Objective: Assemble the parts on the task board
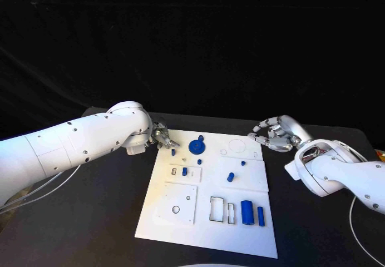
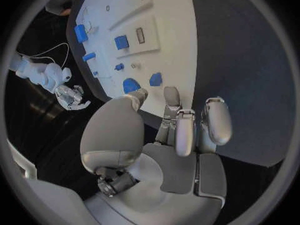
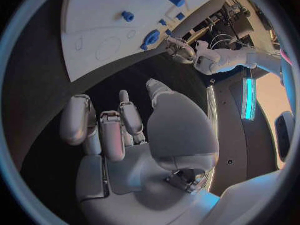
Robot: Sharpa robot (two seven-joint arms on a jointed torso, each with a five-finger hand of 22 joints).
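Just beyond the left robot hand (image 1: 159,137) fingertips, at the task board (image 1: 181,222) far corner — a small blue part (image 1: 173,151) and the round blue knob (image 1: 197,146). Fingers loosely apart, holding nothing, tips near the board edge. Right robot hand (image 1: 272,134) curled in, empty, hovering off the opposite far corner over the worktop (image 1: 96,222). Looks like reaching for a first pick — next needs a short reach forward and a clean pinch on that small part.
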